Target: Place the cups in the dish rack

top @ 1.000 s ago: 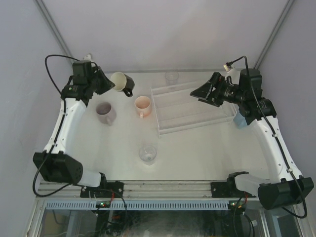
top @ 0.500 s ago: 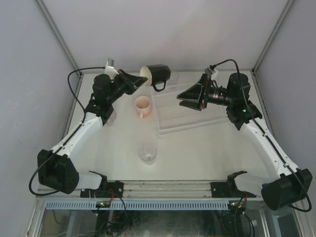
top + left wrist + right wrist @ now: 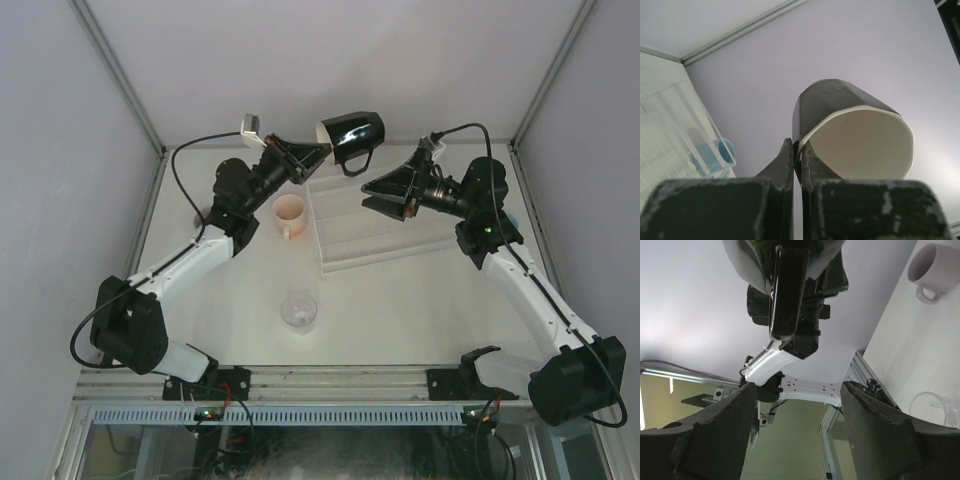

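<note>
White tabletop (image 3: 400,310), transfer step: I am holding the black mug (image 3: 352,135) aloft near the dish rack (image 3: 380,235), left gripper (image 3: 320,153) pinching its rim; right gripper (image 3: 372,195) is gaping empty. Next, I am judging, calls for passing it to the right gripper.

A robot test cell in a lab: a bare white counter (image 3: 400,310) boxed in by plain pale wall panels (image 3: 330,70) on metal frame posts (image 3: 115,75), with two cabled arms (image 3: 190,262) (image 3: 530,290) bolted to an aluminium rail (image 3: 330,378) along its near edge, above exposed wiring (image 3: 225,415).
</note>
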Controlling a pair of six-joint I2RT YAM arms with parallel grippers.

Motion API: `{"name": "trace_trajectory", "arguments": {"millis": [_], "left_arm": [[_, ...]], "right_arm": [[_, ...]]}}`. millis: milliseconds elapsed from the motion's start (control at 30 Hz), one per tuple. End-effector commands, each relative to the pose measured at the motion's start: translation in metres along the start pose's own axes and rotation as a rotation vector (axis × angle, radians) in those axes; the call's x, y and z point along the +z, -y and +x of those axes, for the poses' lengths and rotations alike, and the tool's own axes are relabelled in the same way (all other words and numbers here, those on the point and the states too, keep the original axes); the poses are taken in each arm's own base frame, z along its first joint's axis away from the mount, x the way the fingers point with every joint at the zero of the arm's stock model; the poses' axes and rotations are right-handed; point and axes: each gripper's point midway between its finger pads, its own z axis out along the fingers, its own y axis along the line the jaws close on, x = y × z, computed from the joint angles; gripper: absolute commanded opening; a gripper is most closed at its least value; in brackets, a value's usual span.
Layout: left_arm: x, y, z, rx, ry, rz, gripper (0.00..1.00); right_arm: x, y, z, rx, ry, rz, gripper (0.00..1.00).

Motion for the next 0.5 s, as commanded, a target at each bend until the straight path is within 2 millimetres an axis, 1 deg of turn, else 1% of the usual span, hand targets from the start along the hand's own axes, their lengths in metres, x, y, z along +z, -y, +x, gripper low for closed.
{"name": "trace_trajectory", "arguments": {"millis": [0, 233, 300, 467], "left_arm": [[-0.004, 0.058, 0.000, 0.012, 0.045, 0.205, 0.00], [-0.004, 0.050, 0.012, 0.027, 0.019, 0.193, 0.00], [-0.004, 0.045, 0.016, 0.028, 0.012, 0.183, 0.00], [-0.004, 0.036, 0.024, 0.035, -0.001, 0.165, 0.00]], "right_arm": [[-0.001, -0.035, -0.012, -0.087, 0.062, -0.106, 0.68], [0.007, -0.034, -0.022, -0.078, 0.085, -0.128, 0.67], [0.008, -0.033, -0.024, -0.077, 0.091, -0.129, 0.66], [0.013, -0.032, -0.025, -0.065, 0.085, -0.138, 0.60]]}}
